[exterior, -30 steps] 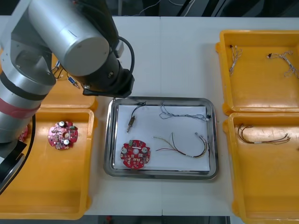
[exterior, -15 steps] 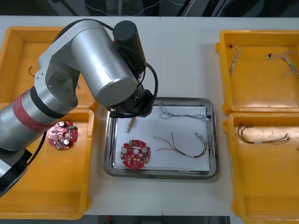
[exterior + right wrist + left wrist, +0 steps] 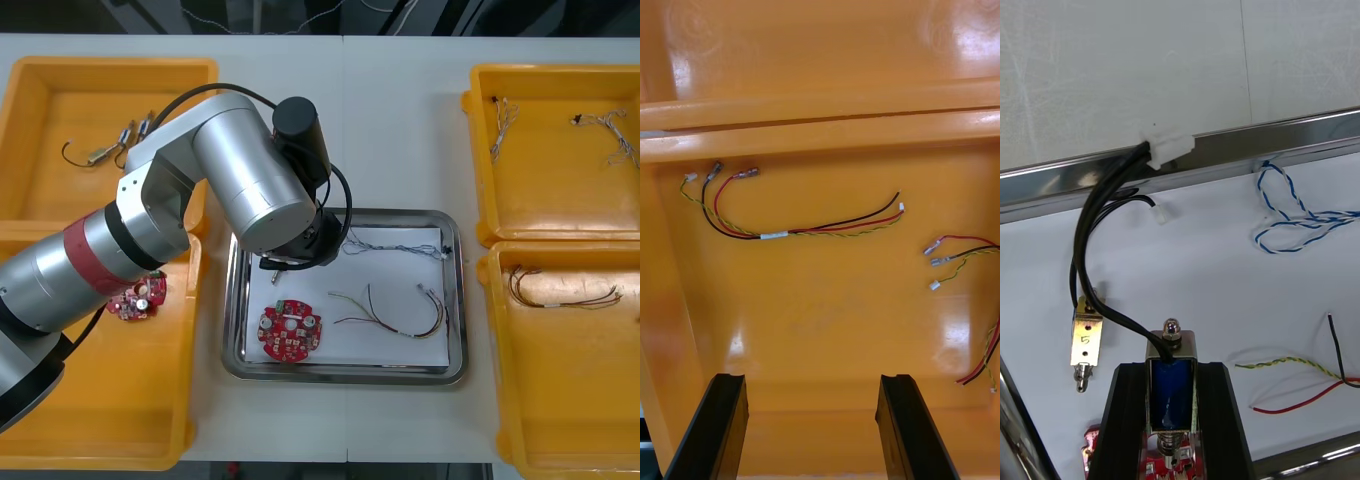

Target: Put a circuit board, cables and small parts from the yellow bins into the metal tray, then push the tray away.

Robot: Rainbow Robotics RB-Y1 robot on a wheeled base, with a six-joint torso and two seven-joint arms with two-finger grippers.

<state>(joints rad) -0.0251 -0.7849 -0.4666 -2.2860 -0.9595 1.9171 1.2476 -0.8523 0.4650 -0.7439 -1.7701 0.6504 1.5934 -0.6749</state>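
Note:
My left gripper (image 3: pixel 1171 373) is shut on a small metal part (image 3: pixel 1171 390) with a blue body, held low over the white inside of the metal tray (image 3: pixel 345 372). The part's black cable (image 3: pixel 1097 225) arches up to a white plug hanging above the tray's rim. A second small metal part (image 3: pixel 1086 341) lies beside the fingers. In the tray also lie a round red circuit board (image 3: pixel 291 331), a blue and white cable (image 3: pixel 390 246) and a red and yellow cable (image 3: pixel 395 310). In the front view my left arm (image 3: pixel 240 190) covers the tray's far left corner. My right gripper (image 3: pixel 812 427) stands open over red and yellow cables (image 3: pixel 790 229).
Yellow bins flank the tray. The near left bin (image 3: pixel 100 400) holds another circuit board (image 3: pixel 138 298); the far left bin (image 3: pixel 40 130) holds small metal parts (image 3: pixel 110 150). The far right bin (image 3: pixel 560 190) holds blue and white cables, the near right bin (image 3: pixel 560 400) a cable bundle (image 3: pixel 560 292).
My left arm has come down lower over the tray's far left corner. It now covers most of the part that lay in view there.

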